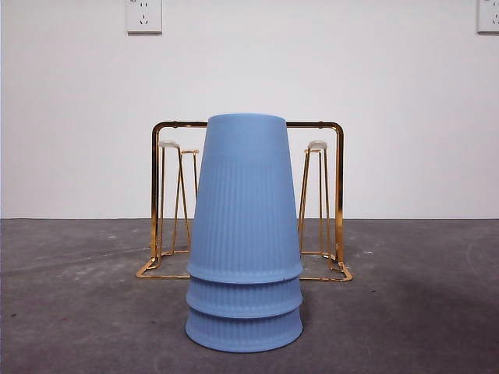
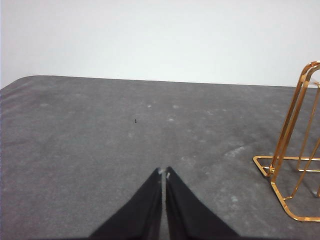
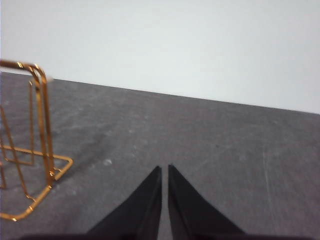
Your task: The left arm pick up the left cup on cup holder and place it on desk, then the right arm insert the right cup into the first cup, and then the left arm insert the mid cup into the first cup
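Observation:
Three blue ribbed cups stand nested upside down as one stack (image 1: 244,241) on the dark grey desk (image 1: 70,304), right in front of the gold wire cup holder (image 1: 337,195). The holder's pegs with white tips are bare. Neither arm shows in the front view. My left gripper (image 2: 164,173) is shut with nothing in it, hovering over bare desk with the cup holder (image 2: 295,150) off to its side. My right gripper (image 3: 164,168) is shut and empty too, over bare desk beside the holder's other end (image 3: 42,135). No cup shows in either wrist view.
A white wall runs along the back of the desk, with two sockets (image 1: 143,15) high up at left and right. Grey desk surface stretches to both sides of the stack and holder.

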Available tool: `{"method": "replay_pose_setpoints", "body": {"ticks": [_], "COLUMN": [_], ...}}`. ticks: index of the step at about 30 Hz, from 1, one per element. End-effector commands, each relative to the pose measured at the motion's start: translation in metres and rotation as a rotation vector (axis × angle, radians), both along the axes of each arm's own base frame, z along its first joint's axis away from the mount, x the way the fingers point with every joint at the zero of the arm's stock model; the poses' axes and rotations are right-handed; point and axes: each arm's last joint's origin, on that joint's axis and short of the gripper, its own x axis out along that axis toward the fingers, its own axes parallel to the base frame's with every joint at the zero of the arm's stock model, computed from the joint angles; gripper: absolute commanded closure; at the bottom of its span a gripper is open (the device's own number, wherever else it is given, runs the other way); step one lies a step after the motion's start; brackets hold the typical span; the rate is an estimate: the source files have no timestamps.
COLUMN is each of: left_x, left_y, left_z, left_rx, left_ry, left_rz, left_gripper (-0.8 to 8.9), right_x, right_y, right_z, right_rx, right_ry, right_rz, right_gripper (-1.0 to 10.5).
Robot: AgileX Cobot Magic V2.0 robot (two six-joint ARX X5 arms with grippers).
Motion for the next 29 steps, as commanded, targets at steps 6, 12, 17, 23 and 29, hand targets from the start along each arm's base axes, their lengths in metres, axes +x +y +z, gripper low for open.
{"method": "replay_pose_setpoints", "body": {"ticks": [6,12,17,23,29], "left_x": [0.0009,0.0009,0.0009,0.0009,0.0009], "left_y": [-0.0001,-0.0001,-0.0001,-0.0001,-0.0001], "left_z": [-0.0043,-0.0043,-0.0044,-0.0044,-0.0044], "left_rx": [-0.009,-0.009,-0.009,-0.009,-0.009], "left_ry": [0.001,0.001,0.002,0.002,0.002], "left_rz": [-0.001,-0.001,-0.001,-0.001,-0.001], "left_gripper": [8.06,8.06,8.06,8.06,8.06], "right_x": [0.001,0.0012,0.0012,0.0012,0.0012], "right_y": [-0.0021,-0.0038,-0.0037,-0.0038,-0.0038], "right_z": [-0.0111,-0.01,-0.0097,-0.0097,-0.0097], "right_rx": [0.004,0.013,0.012,0.012,0.012], "right_ry": [0.052,0.042,0.04,0.04,0.04], "right_rz": [-0.031,-0.058,-0.057,-0.057,-0.058], "right_gripper": [9.3,9.3,9.3,9.3,9.3]}}
